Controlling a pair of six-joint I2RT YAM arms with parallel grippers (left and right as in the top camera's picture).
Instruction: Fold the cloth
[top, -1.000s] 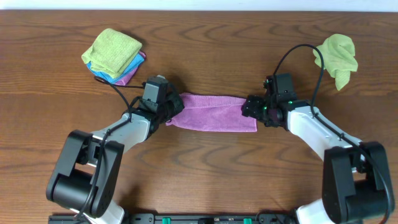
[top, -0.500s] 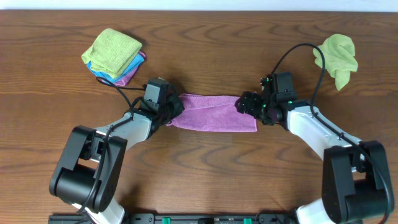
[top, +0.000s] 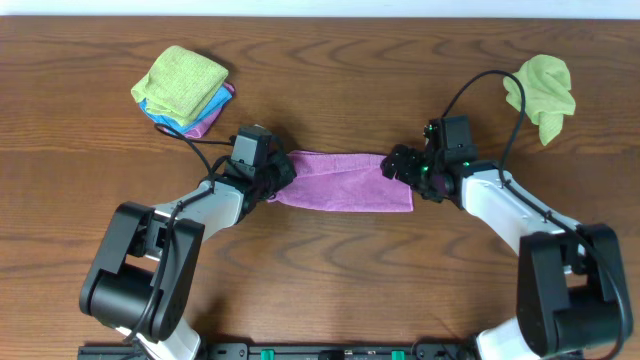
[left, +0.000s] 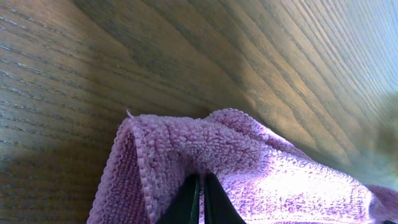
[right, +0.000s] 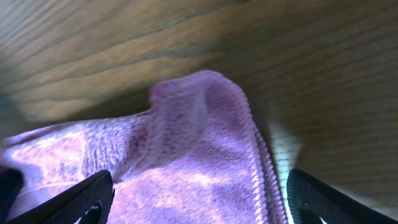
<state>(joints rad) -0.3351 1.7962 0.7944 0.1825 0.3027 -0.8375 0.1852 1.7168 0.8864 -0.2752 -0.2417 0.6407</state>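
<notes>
Cloth (top: 345, 182) lying mid-frame: soft, light, limp. Left hand (top: 276, 176) pinching its frame-left hem; right hand (top: 396, 166) standing spread over frame-right corner, likely best hold.

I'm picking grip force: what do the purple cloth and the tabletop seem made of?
The purple cloth looks like soft, matte microfibre terry: fuzzy looped pile, stitched edge. The tabletop looks like wood or wood-look laminate, slight sheen: streaky brown grain.

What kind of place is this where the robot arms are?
Most likely a robot practice lab, not a home. A left white robot arm and a right white robot arm sit at one brown wooden table, with a purple microfibre cloth between them and a stack of folded cloths nearby.
</notes>
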